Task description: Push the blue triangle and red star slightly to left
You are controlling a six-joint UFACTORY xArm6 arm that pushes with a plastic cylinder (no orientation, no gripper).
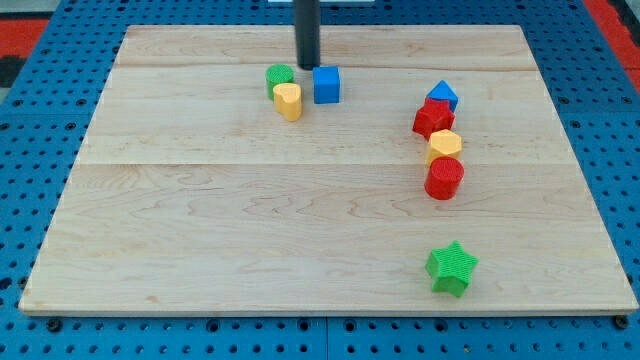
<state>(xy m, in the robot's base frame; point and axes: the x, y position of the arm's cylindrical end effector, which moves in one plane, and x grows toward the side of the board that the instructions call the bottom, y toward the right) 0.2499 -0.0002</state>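
Note:
The blue triangle (442,96) sits at the view's right, touching the red star (433,118) just below it. My tip (307,66) is far to their left, near the view's top, between the green cylinder (279,77) and the blue cube (326,85), just above the yellow block (288,101).
A yellow hexagon block (445,144) and a red cylinder (444,178) line up right below the red star. A green star (451,267) lies near the view's bottom right. The wooden board (200,220) rests on a blue pegboard.

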